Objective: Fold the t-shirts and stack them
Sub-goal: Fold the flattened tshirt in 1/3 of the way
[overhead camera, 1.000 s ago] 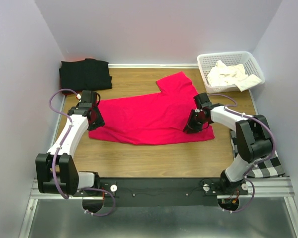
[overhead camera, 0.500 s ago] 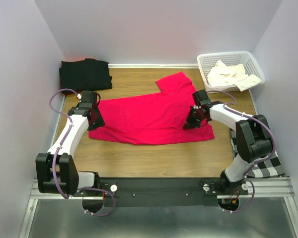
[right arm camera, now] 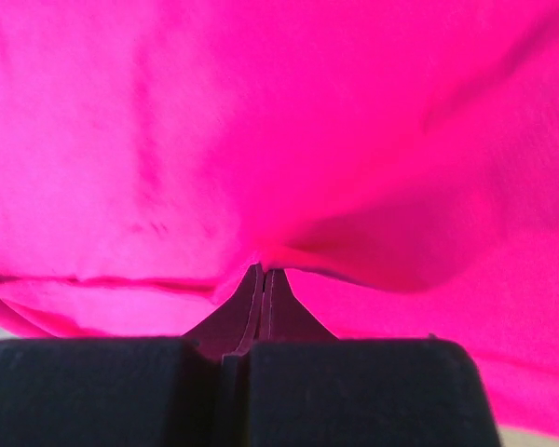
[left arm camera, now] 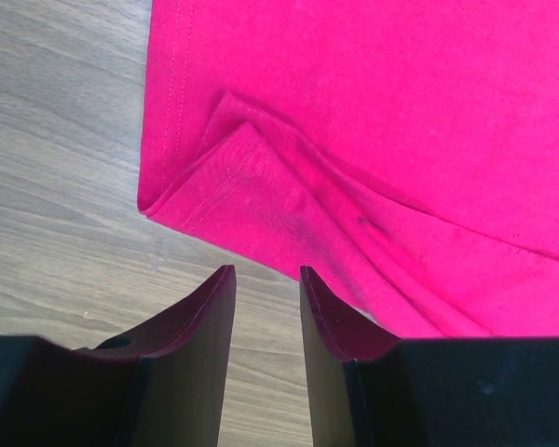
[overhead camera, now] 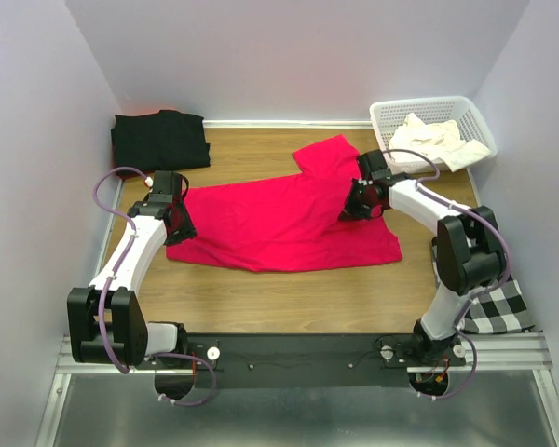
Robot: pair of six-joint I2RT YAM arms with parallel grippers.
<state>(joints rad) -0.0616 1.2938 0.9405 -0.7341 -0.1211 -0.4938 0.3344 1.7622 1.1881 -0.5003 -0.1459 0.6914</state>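
The crimson-red t-shirt (overhead camera: 270,223) lies spread across the middle of the wooden table. My right gripper (overhead camera: 352,209) is shut on a pinch of its fabric (right arm camera: 261,186) near its right side, below the sleeve; the jaws (right arm camera: 264,272) are pressed together. My left gripper (overhead camera: 180,225) sits low at the shirt's left edge, with the jaws (left arm camera: 265,276) narrowly open over bare wood and a folded hem corner (left arm camera: 233,177) just ahead. The black t-shirt (overhead camera: 158,140) lies folded at the back left. The cream-white t-shirt (overhead camera: 430,138) is bunched in the basket.
The white lattice basket (overhead camera: 468,106) stands at the back right corner. A black-and-white checked cloth (overhead camera: 492,312) lies at the right near edge beside the right arm's base. Walls close in the left, back and right sides.
My right gripper has moved toward the back and slightly left, dragging its pinch of red fabric along. The left arm has not moved.
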